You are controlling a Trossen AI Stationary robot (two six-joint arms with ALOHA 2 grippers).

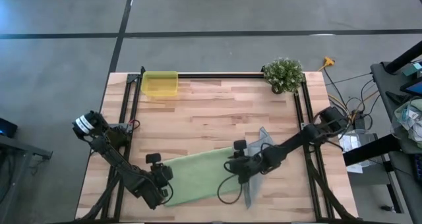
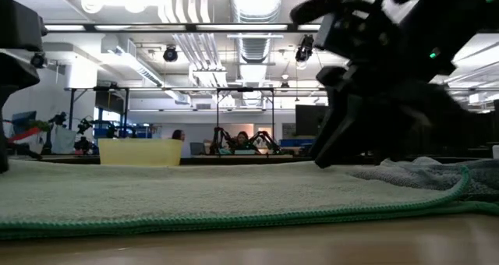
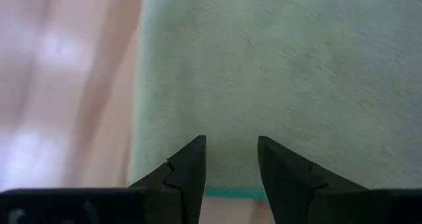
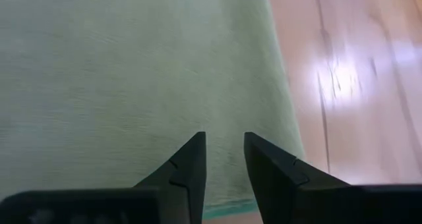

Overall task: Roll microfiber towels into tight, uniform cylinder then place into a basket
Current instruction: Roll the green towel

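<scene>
Towels lie on the near half of the wooden tabletop (image 1: 211, 118): the light green towel (image 1: 198, 174) is spread flat, and the grey-blue towel (image 1: 258, 159) lies partly under its right end, sticking out past it toward the far side and the near side. In the low view the green towel (image 2: 195, 195) fills the foreground, its darker green hem running along the near edge, and the grey-blue towel (image 2: 421, 171) shows bunched just behind its right part.

Left tool (image 1: 160, 184) sits at the left end of the green towel, near its front corner. In its wrist view the fingers (image 3: 188, 174) stand apart with a clear gap, poised over the cloth (image 3: 277, 72) beside the hem, with nothing between them.

Right tool (image 1: 239, 174) is over the right end of the green towel, where it overlaps the grey-blue one. Its fingers (image 4: 188, 165) are also parted, by a narrower gap, above the cloth (image 4: 132, 72) close to its edge; nothing is pinched.

Yellow basket (image 1: 159, 84) stands at the far left corner of the tabletop, well apart from both towels. A potted plant (image 1: 284, 74) stands at the far right corner.
</scene>
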